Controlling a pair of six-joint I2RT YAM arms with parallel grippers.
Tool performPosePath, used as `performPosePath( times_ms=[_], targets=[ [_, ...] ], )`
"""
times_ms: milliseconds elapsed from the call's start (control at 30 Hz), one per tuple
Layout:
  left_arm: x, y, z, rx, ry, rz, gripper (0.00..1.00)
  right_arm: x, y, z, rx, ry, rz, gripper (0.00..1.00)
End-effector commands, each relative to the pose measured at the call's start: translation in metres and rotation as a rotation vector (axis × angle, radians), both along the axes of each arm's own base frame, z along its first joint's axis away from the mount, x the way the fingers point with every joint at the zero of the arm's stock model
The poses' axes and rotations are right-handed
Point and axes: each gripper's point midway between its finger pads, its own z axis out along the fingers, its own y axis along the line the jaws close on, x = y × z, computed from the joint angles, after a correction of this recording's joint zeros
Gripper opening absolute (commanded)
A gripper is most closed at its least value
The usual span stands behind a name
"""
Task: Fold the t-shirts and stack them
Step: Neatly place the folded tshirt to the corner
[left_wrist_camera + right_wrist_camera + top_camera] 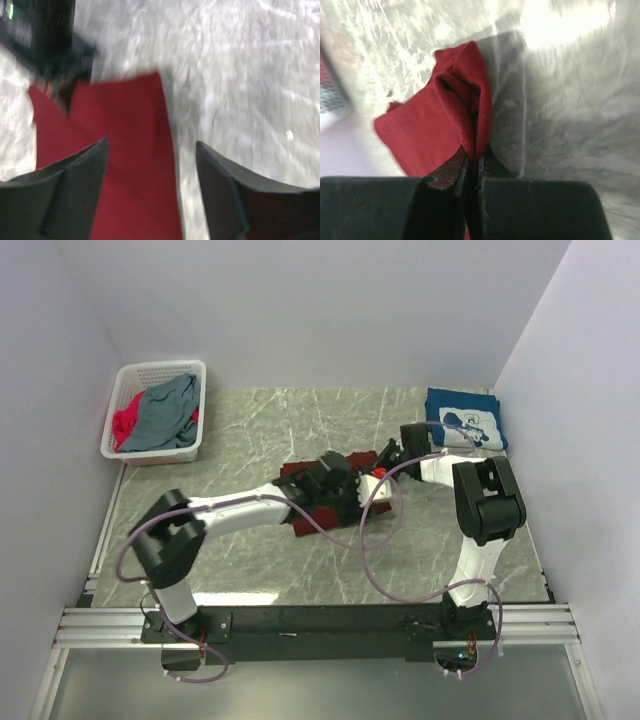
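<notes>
A dark-red t-shirt (312,520) lies partly folded in the middle of the marble table. My left gripper (350,485) hovers low over it, open and empty. In the left wrist view the open gripper (150,150) straddles the right edge of the red cloth (125,150). My right gripper (385,458) is at the shirt's far right corner. In the right wrist view the gripper (474,162) is shut on a pinched fold of the red shirt (435,130), lifted off the table. A folded navy t-shirt (462,420) with a white print lies at the back right.
A white lattice basket (160,368) stands at the back left, holding a grey-blue shirt (165,415) and a bright-pink one (124,425). White walls close in the table at the back and both sides. Both arms' cables loop over the front middle of the table.
</notes>
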Motion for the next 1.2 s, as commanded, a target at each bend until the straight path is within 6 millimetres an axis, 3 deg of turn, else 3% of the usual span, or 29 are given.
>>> performPosePath(
  times_ms=[0, 33, 100, 133, 167, 267, 333, 467, 533, 567, 667, 967, 1167],
  targets=[
    [-0.018, 0.050, 0.021, 0.026, 0.103, -0.010, 0.77, 0.022, -0.031, 0.036, -0.264, -0.169, 0.104, 0.00],
    [-0.019, 0.064, 0.015, 0.053, 0.122, 0.013, 0.78, 0.022, -0.040, 0.036, -0.302, -0.156, 0.107, 0.00],
    [-0.007, 0.097, 0.016, 0.054, 0.137, 0.076, 0.93, 0.036, -0.050, 0.046, -0.357, -0.197, 0.147, 0.00],
    [-0.009, 0.112, 0.005, 0.076, 0.163, 0.103, 0.94, 0.040, -0.055, 0.048, -0.374, -0.204, 0.156, 0.00],
    [0.000, 0.131, 0.009, 0.068, 0.169, 0.157, 0.95, 0.047, -0.065, 0.052, -0.406, -0.211, 0.178, 0.00],
    [0.002, 0.162, 0.001, 0.077, 0.223, 0.246, 0.98, 0.058, -0.083, 0.054, -0.468, -0.208, 0.214, 0.00],
    [-0.001, 0.175, 0.003, 0.069, 0.223, 0.293, 0.99, 0.077, -0.097, 0.073, -0.539, -0.262, 0.233, 0.00],
    [-0.004, 0.188, 0.016, 0.021, 0.206, 0.367, 0.99, 0.118, -0.126, 0.104, -0.665, -0.363, 0.245, 0.00],
    [-0.007, 0.192, 0.014, 0.013, 0.228, 0.405, 0.99, 0.130, -0.141, 0.112, -0.712, -0.378, 0.229, 0.00],
    [-0.008, 0.194, 0.017, -0.002, 0.234, 0.425, 0.99, 0.140, -0.147, 0.127, -0.741, -0.415, 0.221, 0.00],
    [-0.010, 0.201, 0.014, -0.007, 0.229, 0.466, 0.99, 0.156, -0.161, 0.147, -0.841, -0.469, 0.241, 0.00],
    [-0.017, 0.210, 0.012, -0.021, 0.220, 0.491, 1.00, 0.176, -0.179, 0.203, -0.989, -0.570, 0.231, 0.00],
    [-0.018, 0.212, 0.015, -0.030, 0.205, 0.490, 0.99, 0.179, -0.183, 0.233, -1.031, -0.613, 0.227, 0.00]
  ],
)
